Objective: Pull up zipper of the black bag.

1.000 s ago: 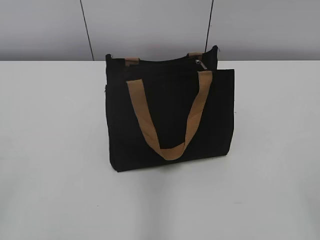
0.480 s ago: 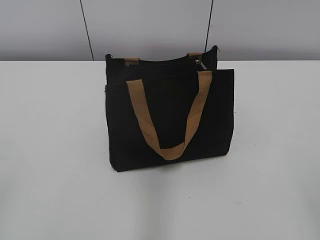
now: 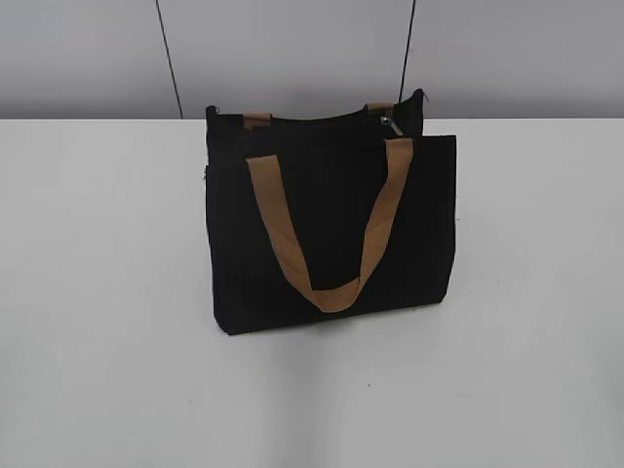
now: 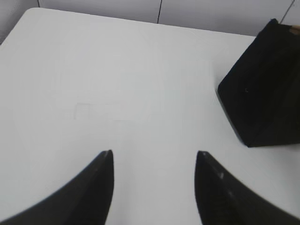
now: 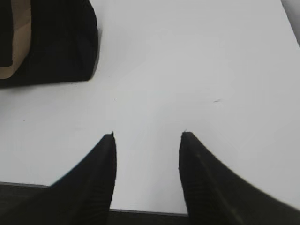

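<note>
You see a black bag of matt woven cloth, with tan webbing straps showing a ribbed weave. Its zipper pull glints like silver metal; the white table looks smooth and matt.

black bag upright, zipper pull top right

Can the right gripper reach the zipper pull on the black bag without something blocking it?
Probably yes: the right gripper is open over bare table, and the zipper pull sits exposed at the black bag's top right.

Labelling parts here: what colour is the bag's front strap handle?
Tan-brown, on the black bag; the strap handle shows best in the exterior view.
</note>
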You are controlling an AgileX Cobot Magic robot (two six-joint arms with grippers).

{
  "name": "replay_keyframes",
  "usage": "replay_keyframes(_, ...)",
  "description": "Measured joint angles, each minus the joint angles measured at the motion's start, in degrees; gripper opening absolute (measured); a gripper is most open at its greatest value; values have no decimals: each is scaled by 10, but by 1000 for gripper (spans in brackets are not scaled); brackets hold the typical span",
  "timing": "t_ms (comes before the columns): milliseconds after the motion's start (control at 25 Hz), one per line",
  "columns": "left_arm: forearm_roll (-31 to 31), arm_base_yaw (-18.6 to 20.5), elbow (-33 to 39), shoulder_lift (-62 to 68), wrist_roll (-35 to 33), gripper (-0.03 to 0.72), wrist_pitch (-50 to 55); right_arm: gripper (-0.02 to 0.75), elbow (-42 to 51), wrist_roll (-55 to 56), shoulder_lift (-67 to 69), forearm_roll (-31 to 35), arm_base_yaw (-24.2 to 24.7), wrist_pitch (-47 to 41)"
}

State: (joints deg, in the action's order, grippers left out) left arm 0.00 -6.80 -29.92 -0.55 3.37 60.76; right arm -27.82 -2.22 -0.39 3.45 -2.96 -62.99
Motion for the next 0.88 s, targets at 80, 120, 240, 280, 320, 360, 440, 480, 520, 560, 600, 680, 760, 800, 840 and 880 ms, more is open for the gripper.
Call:
replay_keyframes(80,0,2,0,0,0,419,0,349,0,0,0,0,13,0)
replay_keyframes(120,0,2,0,0,0,419,0,349,0,0,0,0,19,0)
replay_keyframes(240,0,2,0,0,0,419,0,349,0,0,0,0,25,0)
replay_keyframes(280,0,2,0,0,0,419,0,349,0,0,0,1,25,0)
replay_keyframes(320,0,3,0,0,0,419,0,349,0,0,0,1,25,0)
replay_keyframes(360,0,5,0,0,0,419,0,349,0,0,0,1,25,0)
replay_keyframes(440,0,12,0,0,0,419,0,349,0,0,0,1,25,0)
replay_keyframes(480,0,15,0,0,0,419,0,349,0,0,0,1,25,0)
replay_keyframes(520,0,21,0,0,0,419,0,349,0,0,0,1,25,0)
replay_keyframes(560,0,26,0,0,0,419,0,349,0,0,0,1,25,0)
replay_keyframes(600,0,30,0,0,0,419,0,349,0,0,0,1,25,0)
replay_keyframes(680,0,37,0,0,0,419,0,349,0,0,0,1,25,0)
replay_keyframes(760,0,38,0,0,0,419,0,349,0,0,0,1,25,0)
replay_keyframes(800,0,38,0,0,0,419,0,348,0,0,0,1,25,0)
replay_keyframes(840,0,38,0,0,0,419,0,348,0,0,0,1,25,0)
replay_keyframes(880,0,38,0,0,0,419,0,348,0,0,0,1,25,0)
